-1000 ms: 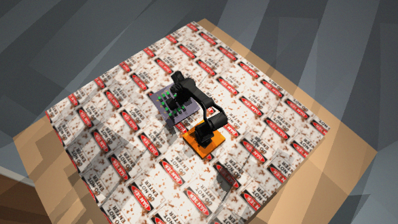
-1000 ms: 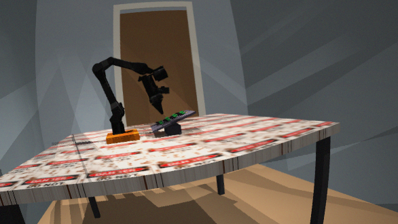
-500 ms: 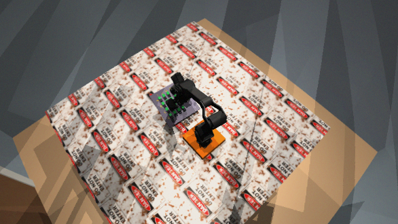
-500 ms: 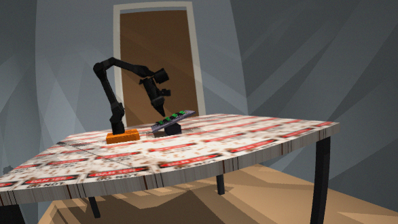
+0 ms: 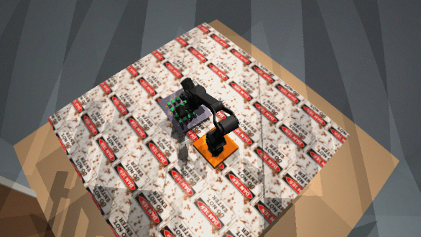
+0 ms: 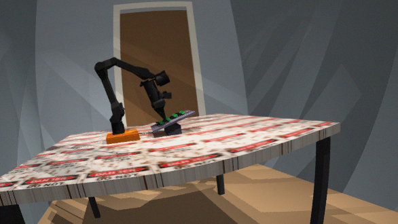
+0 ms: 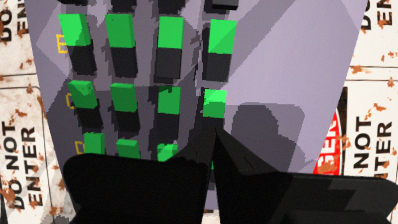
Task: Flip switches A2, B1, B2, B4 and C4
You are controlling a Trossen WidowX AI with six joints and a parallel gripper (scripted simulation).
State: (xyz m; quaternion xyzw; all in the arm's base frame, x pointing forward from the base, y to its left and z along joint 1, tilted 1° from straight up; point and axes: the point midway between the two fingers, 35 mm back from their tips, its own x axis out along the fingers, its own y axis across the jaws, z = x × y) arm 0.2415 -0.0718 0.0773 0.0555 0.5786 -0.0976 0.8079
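Note:
The switch panel (image 5: pixel 203 115) (image 6: pixel 155 129) (image 7: pixel 280 75) is lavender and tilted, its far side higher. My gripper (image 6: pixel 164 118) (image 7: pixel 213 133) is shut and empty, its tips at the near black end of switch C4 (image 7: pixel 215 103); whether they touch it is unclear. In the wrist view, switches B1 (image 7: pixel 75 30), B2 (image 7: pixel 120 31) and B4 (image 7: pixel 221 36) have green far halves and black near halves. C4's green half shows a bright and a darker part. Row A is mostly cut off at the top, so A2's state cannot be told. The fingers hide part of row D.
Switches B3 (image 7: pixel 171 32), C3 (image 7: pixel 169 100) and C2 (image 7: pixel 123 97) are close neighbours of the named ones. A dark block (image 6: pixel 173 128) supports the panel. The arm's orange base (image 5: pixel 225 153) (image 6: pixel 123 137) is on the near side of the panel, on the patterned table.

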